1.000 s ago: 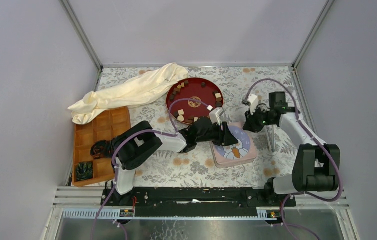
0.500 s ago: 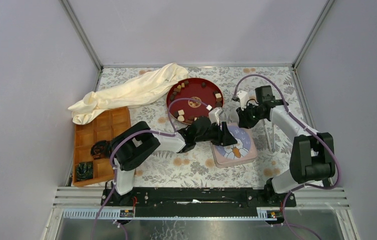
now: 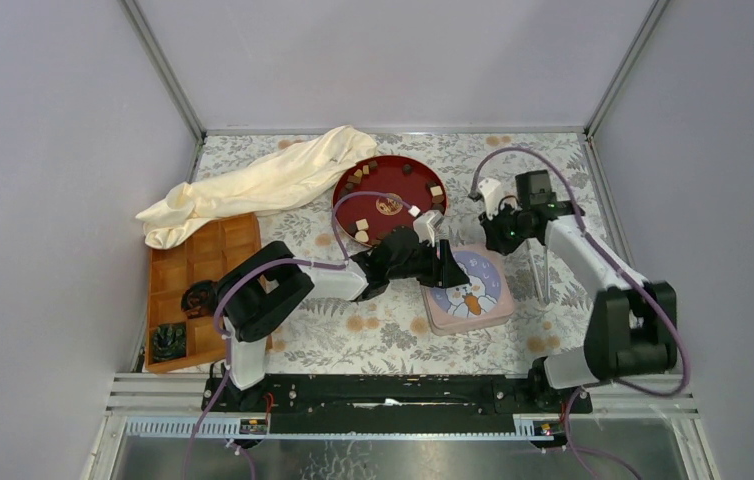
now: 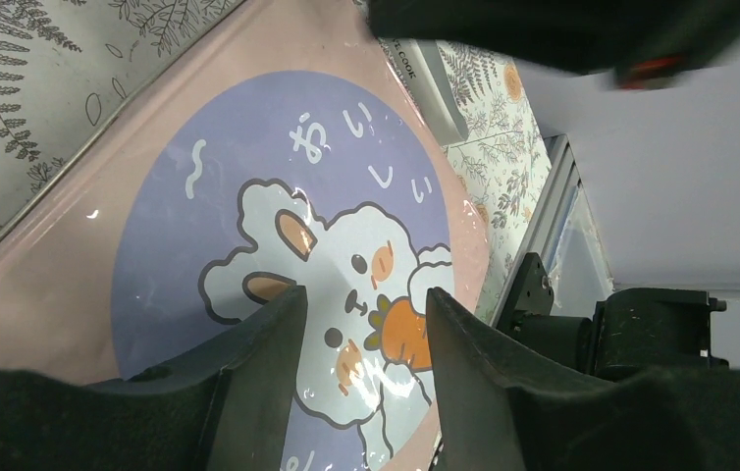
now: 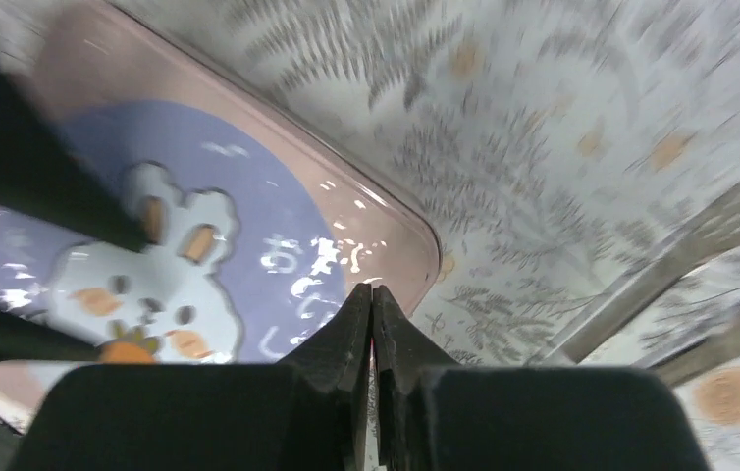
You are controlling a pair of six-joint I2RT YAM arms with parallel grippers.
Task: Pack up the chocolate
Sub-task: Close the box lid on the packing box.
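Since 1 second ago, right gripper (image 3: 500,240) has stayed over the far corner of the pink tin (image 3: 481,303). Overhead, chocolate (image 3: 361,225) sits on the red plate (image 3: 339,196). Left wrist: left gripper (image 4: 364,299) half open, empty, over the lid (image 4: 278,196). Right wrist, blurred: 2 fingers (image 5: 351,339) pinched together, seemingly empty. Lifting the lid needs a grip on its rim.

Table (image 3: 383,335) seen from above. The plate (image 3: 341,188) sits at centre rear, with the chocolate pieces (image 3: 362,225) scattered in it. The cloth (image 3: 253,185) lies left of the plate, its near end just behind the compartment tray (image 3: 215,245) at the left edge. Coiled rings (image 3: 166,342) sit in compartments toward the tray's near end. The box (image 3: 473,305) lies in front and right of the plate. The left gripper (image 3: 450,272) hangs over the box's left part, and the right gripper (image 3: 501,245) is above its far right corner.
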